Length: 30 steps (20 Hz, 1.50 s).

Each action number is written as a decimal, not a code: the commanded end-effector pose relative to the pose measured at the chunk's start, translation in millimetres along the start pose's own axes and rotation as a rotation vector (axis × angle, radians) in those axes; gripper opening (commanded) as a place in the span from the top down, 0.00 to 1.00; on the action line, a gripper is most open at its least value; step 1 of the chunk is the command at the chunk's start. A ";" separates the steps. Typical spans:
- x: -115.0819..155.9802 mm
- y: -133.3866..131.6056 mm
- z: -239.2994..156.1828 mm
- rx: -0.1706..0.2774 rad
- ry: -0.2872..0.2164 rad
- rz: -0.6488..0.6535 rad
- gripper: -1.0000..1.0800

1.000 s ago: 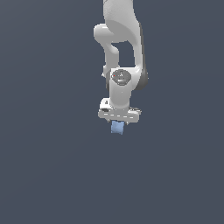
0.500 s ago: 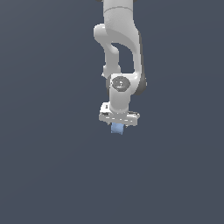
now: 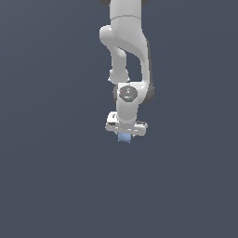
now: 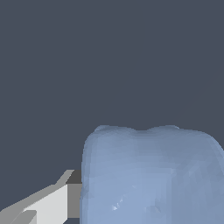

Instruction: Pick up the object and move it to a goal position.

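Small matte light-blue lumpy object (image 4: 151,175) close against the wrist camera, rounded on its upper edge, one white gripper finger (image 4: 48,203) touching its side. In the exterior view, same light-blue object (image 3: 124,137) directly under the white gripper (image 3: 124,134), between the still-open fingers, narrower than the gripper's crossbar. Above the gripper, white jointed Panda arm (image 3: 126,56) rising vertical. Behind the gripper, plain dark grey-blue background (image 3: 51,176) all round.
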<state>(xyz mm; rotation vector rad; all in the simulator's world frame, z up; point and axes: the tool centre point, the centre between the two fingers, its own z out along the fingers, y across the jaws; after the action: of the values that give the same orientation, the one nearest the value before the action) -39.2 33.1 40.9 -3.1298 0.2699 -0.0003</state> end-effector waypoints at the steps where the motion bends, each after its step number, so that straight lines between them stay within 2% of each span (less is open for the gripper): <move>1: 0.1 0.3 1.0 0.000 0.000 0.000 1.00; 10: 0.4 0.0 -1.1 0.000 0.001 0.001 1.00; 16: -0.8 -9.5 -19.1 0.000 0.001 0.001 1.00; 23: -3.7 -34.9 -67.3 -0.001 0.001 0.001 1.00; 30: -7.3 -72.3 -138.6 -0.001 0.001 0.001 1.00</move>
<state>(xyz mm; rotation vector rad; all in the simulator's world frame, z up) -34.3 96.9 162.8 -3.1308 0.2716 -0.0012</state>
